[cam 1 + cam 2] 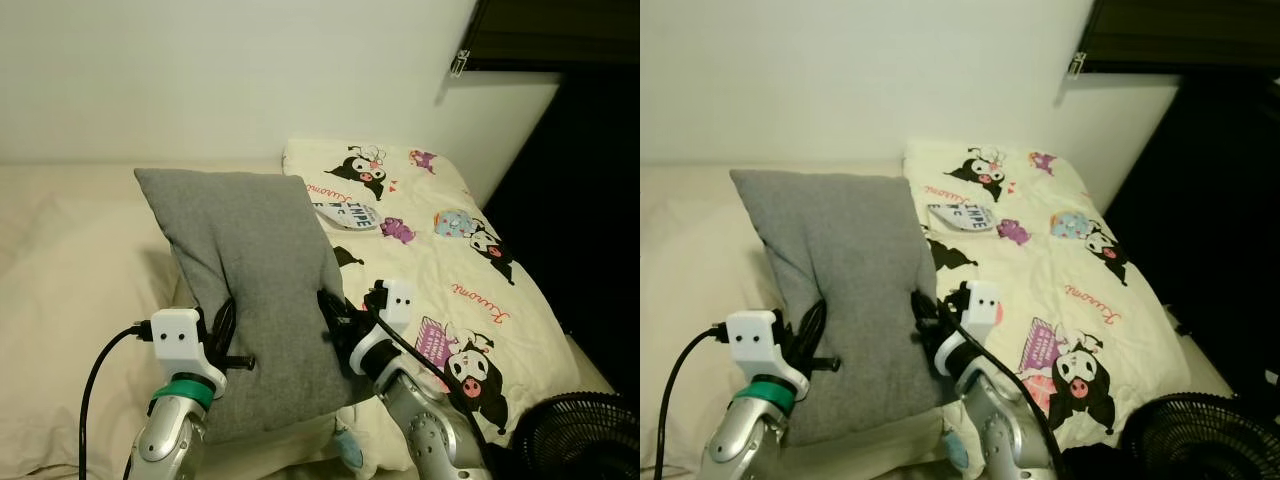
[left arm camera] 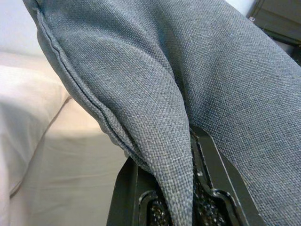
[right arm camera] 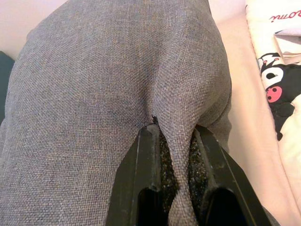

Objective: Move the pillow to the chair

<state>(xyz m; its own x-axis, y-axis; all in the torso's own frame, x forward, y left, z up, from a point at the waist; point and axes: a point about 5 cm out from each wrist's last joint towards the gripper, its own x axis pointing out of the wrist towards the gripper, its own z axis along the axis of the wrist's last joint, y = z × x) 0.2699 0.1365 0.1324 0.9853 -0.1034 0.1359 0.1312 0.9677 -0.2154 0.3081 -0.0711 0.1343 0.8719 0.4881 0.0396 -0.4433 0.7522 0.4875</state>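
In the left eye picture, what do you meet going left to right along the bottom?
Left tool → grey pillow → right tool → cartoon-print blanket → black fan.

- Left arm: silver forearm rises from the lower left, with a green band at the wrist and a white camera block above it, a black cable trailing from its side.
- Left gripper (image 1: 228, 322): black fingers (image 2: 123, 197) pinch a fold of the grey pillow (image 1: 255, 290) at its left edge.
- Right arm: silver forearm rises from the lower right, bent inward, white block at the wrist.
- Right gripper (image 1: 333, 310): fingers (image 3: 141, 174) clamp a fold of the pillow's right edge.
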